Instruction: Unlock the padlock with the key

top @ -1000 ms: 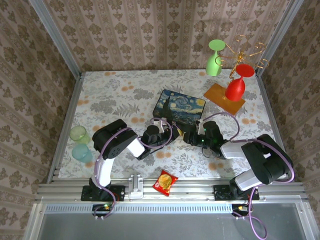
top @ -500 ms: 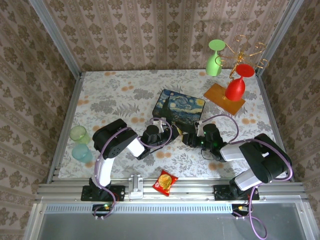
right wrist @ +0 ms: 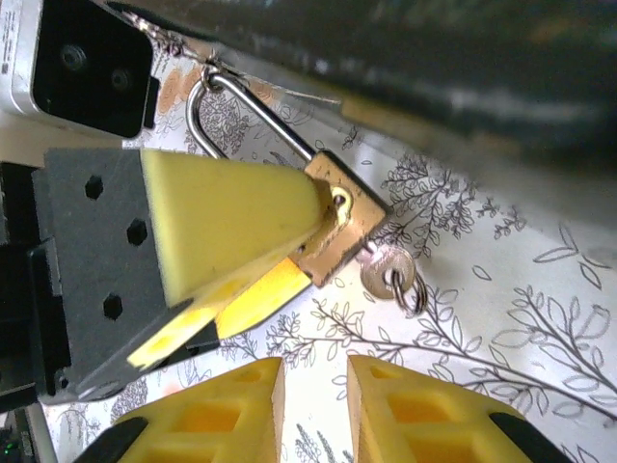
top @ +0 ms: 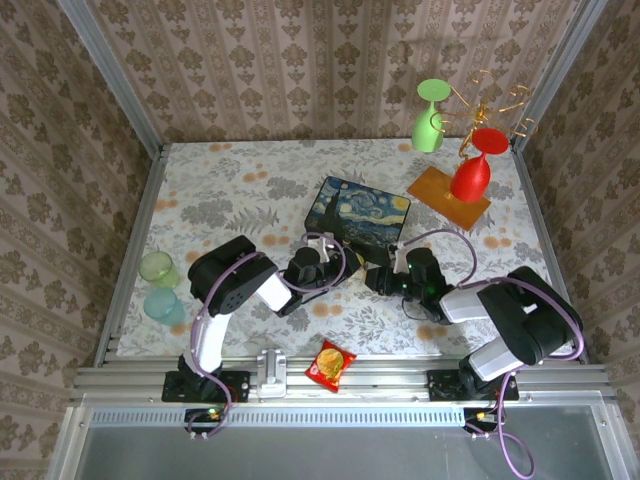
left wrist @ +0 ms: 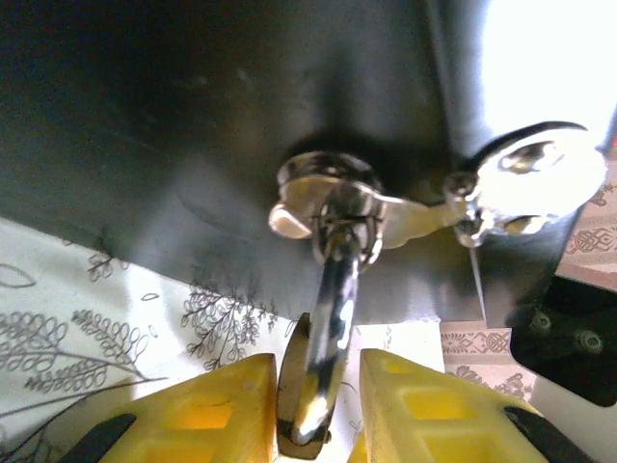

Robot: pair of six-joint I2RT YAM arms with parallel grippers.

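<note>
Key (right wrist: 384,265), seated in padlock (right wrist: 337,217) base: just left of right gripper (right wrist: 313,371), axis slanting across its narrowly parted, empty jaws; left gripper (right wrist: 310,246) flanks padlock, grip indeterminate

walls (top: 300,70): beige damask wallpaper | tablecloth (top: 220,190): grey-orange floral | rail (top: 400,380): aluminium, near edge

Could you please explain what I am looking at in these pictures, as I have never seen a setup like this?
This is a robot: a left arm and a right arm bolted to a table. One picture looks down from above; the others come from wrist cameras. On the table lie a painted box, a green cup, a teal cup, a snack packet and a stand with wine glasses. The left fingers are parted around the padlock, hooked on the box, with the key in it. The right fingers hold nothing.
</note>
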